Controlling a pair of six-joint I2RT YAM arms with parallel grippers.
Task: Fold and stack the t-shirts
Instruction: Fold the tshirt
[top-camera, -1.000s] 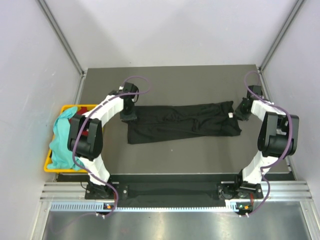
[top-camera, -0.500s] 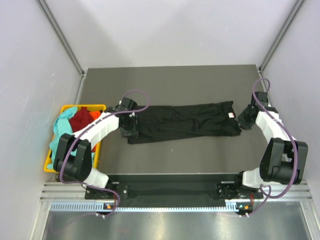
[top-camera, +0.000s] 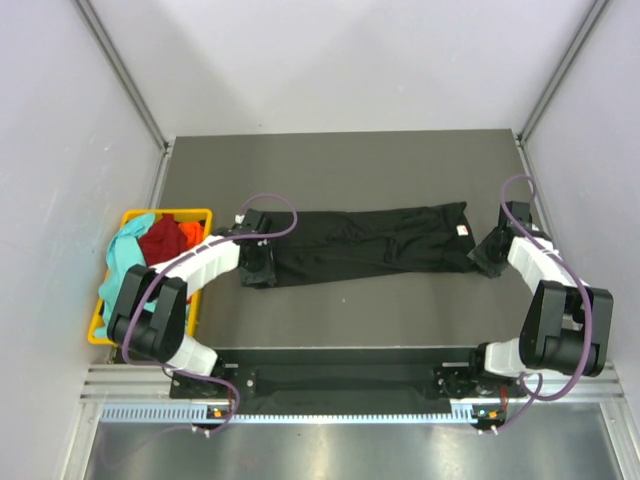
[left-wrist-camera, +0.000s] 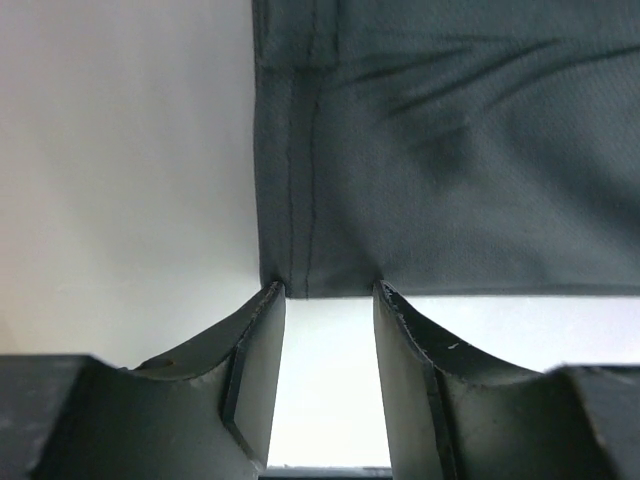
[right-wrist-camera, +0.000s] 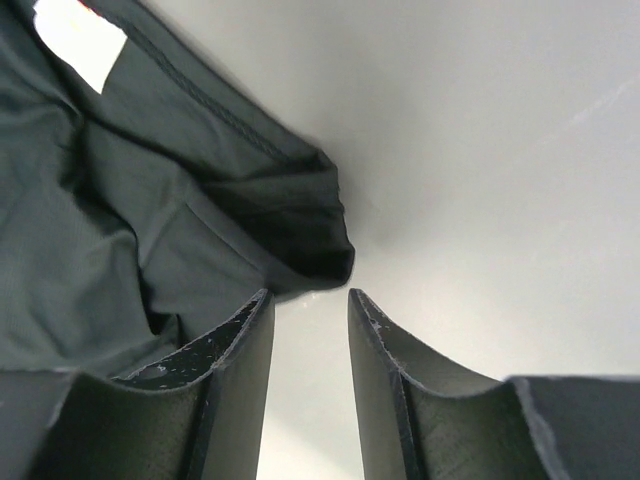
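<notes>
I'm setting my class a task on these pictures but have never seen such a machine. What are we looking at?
These are two robot arms bolted to a table, each ending in a two-finger gripper. The wide picture looks down from above and behind: left arm on the left, right arm on the right. The other two come from cameras on the wrists, each showing its own fingers. A black t-shirt lies in a long strip on the table. A yellow basket at the left holds a teal shirt, a red shirt and an orange shirt. The left gripper is at the shirt's hemmed end, the right gripper at the other end; both are open with bare table between the fingers, so nothing is held.
</notes>
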